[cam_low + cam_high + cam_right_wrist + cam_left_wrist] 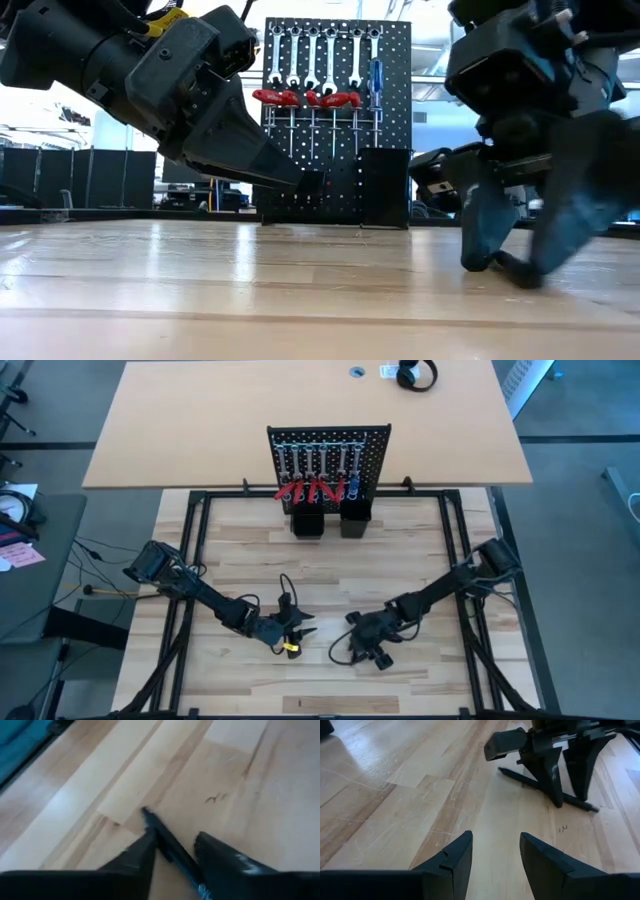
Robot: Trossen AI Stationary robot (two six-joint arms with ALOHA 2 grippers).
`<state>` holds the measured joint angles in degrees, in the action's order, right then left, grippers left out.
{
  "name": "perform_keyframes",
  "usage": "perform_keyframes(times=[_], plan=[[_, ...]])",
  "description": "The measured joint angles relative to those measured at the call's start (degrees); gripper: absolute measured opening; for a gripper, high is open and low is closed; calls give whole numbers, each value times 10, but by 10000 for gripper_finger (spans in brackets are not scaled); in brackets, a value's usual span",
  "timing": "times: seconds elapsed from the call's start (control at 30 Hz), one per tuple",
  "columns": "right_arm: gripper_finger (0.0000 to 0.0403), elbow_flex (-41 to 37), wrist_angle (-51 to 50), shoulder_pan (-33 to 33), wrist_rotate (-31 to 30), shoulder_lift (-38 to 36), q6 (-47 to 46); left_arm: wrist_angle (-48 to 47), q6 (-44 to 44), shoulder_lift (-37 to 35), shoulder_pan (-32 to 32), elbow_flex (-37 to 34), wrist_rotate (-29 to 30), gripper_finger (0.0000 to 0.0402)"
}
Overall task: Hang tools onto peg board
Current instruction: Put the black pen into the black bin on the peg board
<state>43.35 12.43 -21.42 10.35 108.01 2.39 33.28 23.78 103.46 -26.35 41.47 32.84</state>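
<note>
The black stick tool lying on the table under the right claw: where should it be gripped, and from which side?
Grip the stick tool along its shaft, probably near the middle, coming straight down from above. It lies flat on the table, long and thin, so fingers should straddle it crosswise. The right claw is already open astride it; the left claw waits open nearby.

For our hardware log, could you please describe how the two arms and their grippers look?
Both arms are dark, jointed and slim, with thin black cables looping beside them. The left gripper has a small yellow marking near its wrist; its fingers are matte black wedges tapering to points. The right gripper is equally black and blocky.
</note>
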Motion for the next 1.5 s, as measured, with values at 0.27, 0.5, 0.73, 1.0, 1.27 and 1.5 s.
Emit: perform_keyframes(times=[0.27,0.5,0.73,1.0,1.27,1.5], plan=[[35,-1,14,14,-68,3,38,0,0,0,0,0,0,154],[35,-7,132,24,-192,2,28,0,-7,0,-1,0,7,154],[35,-30,312,45,-198,-58,49,19,-72,8,-17,0,9,154],[35,-72,600,42,-127,-120,67,170,-212,7,-22,1,41,154],[38,-52,656,27,-105,-81,69,339,-410,6,10,2,26,154],[39,-37,646,27,-104,-82,87,285,-410,7,47,67,-91,154]])
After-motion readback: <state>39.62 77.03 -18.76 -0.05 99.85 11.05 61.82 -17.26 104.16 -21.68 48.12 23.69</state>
